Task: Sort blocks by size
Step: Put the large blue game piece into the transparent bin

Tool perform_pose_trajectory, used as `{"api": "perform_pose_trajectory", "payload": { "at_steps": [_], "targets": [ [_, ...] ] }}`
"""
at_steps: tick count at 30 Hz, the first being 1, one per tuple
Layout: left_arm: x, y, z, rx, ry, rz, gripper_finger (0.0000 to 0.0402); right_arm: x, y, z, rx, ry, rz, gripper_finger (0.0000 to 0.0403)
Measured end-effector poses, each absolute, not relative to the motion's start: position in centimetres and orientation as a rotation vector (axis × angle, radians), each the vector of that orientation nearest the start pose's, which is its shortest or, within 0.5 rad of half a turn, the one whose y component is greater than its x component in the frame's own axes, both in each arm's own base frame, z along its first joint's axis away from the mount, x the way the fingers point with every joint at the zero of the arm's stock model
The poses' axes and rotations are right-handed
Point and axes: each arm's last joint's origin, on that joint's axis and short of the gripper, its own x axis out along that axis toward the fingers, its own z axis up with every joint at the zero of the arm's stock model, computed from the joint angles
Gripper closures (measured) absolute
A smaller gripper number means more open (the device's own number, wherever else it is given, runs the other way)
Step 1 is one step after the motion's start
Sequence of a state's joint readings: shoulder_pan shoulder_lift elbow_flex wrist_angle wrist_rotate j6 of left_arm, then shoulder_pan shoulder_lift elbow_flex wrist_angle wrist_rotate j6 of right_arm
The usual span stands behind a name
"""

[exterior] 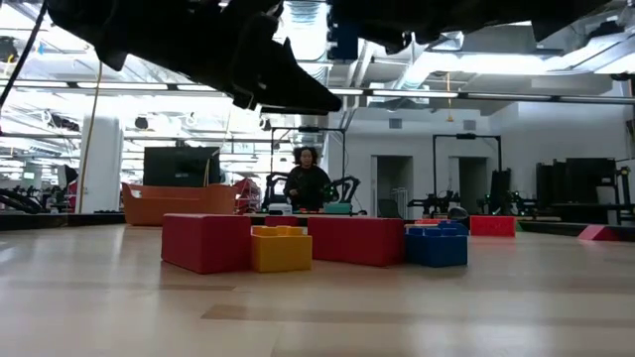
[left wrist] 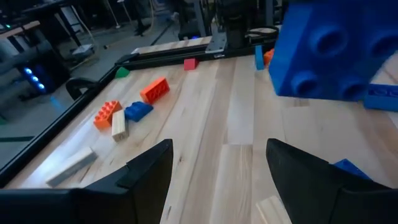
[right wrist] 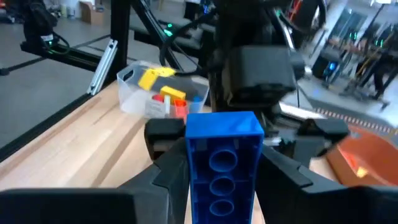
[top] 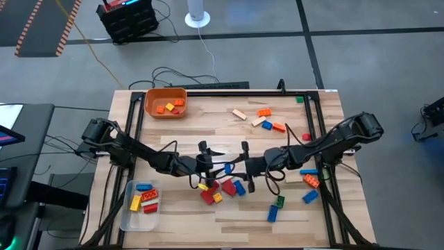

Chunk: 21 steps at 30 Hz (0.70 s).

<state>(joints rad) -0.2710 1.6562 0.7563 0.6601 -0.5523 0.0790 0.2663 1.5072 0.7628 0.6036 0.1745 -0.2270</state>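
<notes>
My right gripper (top: 244, 167) is shut on a blue block (top: 227, 169) held above the middle of the table. The block also shows in the right wrist view (right wrist: 222, 155) and the left wrist view (left wrist: 329, 50). My left gripper (top: 207, 162) is open and faces the block from the table's left. Its fingers (left wrist: 149, 171) are spread and touch nothing. Under the two grippers, a small pile of red, blue, yellow and orange blocks (top: 223, 189) lies on the table. The pile also shows in the low view (exterior: 298, 241). My right gripper pinches the blue block by its two long side faces (right wrist: 191, 165) between its two fingers. The fingers come about level from the table's right side. The block is lifted clear of the table. Its hollow underside (right wrist: 221, 180) faces my right wrist and its studded top (left wrist: 323, 46) faces my left gripper.
An orange bin (top: 165, 102) with some blocks stands far left. A clear tub (top: 139, 205) with blocks stands near left. Loose blocks lie far right (top: 260, 118), at the right (top: 310, 182) and near the front (top: 276, 207). A black frame rims the table. A person (exterior: 306, 183) stands in the room behind.
</notes>
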Motion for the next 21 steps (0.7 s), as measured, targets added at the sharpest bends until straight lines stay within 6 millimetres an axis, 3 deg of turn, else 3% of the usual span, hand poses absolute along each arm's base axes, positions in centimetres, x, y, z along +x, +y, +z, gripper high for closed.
{"api": "perform_pose_trajectory", "payload": {
  "at_steps": [13, 21],
  "targets": [
    [32.6, -7.7, 19.8, 0.150, 0.146, 0.162, 0.0149, 31.2, 7.5, 23.8, -0.310, 0.045, 0.088, 0.0230],
    [32.6, -8.2, 21.2, 0.265, 0.017, 0.131, 0.0154, 31.2, 7.3, 23.8, -0.323, 0.047, 0.083, 0.0230]
  ]
}}
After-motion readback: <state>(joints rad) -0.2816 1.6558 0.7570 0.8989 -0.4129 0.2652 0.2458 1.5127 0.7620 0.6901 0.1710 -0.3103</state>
